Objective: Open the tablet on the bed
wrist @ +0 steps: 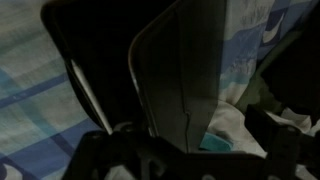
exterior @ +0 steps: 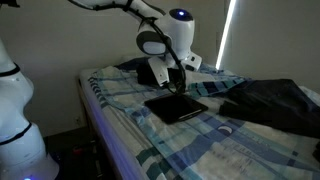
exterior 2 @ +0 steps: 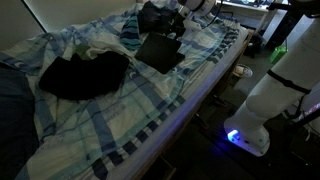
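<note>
The arm (exterior: 150, 14) is made of smooth, rounded white links with black rings at the joints, and a small blue light (exterior: 181, 14) shows on the round wrist joint. The hand (exterior: 176, 82) is black. In both exterior views the base (exterior 2: 268, 95) is a thick white column, with a blue glow (exterior 2: 234, 137) at its foot.

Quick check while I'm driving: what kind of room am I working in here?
Probably a bedroom, dimly lit: a narrow bed with rumpled plaid bedding fills both exterior views, with a tablet and a dark cloth lying on it.
</note>
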`<state>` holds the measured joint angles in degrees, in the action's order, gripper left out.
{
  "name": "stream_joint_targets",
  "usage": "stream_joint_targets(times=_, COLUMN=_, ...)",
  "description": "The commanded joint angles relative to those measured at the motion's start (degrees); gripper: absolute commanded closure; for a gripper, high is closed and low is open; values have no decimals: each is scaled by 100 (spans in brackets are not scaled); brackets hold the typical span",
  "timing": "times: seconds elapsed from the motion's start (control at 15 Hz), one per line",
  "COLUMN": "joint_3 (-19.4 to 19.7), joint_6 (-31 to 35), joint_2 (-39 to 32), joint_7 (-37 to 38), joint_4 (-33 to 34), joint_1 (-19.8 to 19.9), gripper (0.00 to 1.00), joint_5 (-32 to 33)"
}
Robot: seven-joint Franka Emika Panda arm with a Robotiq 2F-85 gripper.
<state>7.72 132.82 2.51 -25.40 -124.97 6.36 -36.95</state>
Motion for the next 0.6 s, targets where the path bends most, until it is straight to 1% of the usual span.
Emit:
stream_joint_targets(times=0.0, joint_3=-70, joint_6=-107, joint_2=204, joint_7=162, joint_4=61, joint_1=-101, gripper=0, joint_5=17)
stream_joint_targets(times=0.13, joint_3=-98, joint_6=-63, joint_2=312, joint_7=199, joint_4=46, joint_1=-173, gripper=0, joint_5=81)
stream_joint_targets(times=0.27, joint_3=-109, joint_6=-127, joint_2=432, joint_7=118, joint_4=45, joint_1=-237, gripper=0, joint_5=12)
stream_joint_targets(times=0.53, joint_3=-165, joint_6=-44, joint_2=646, joint_7=239, joint_4=39, joint_1=-347, gripper=0, joint_5=125)
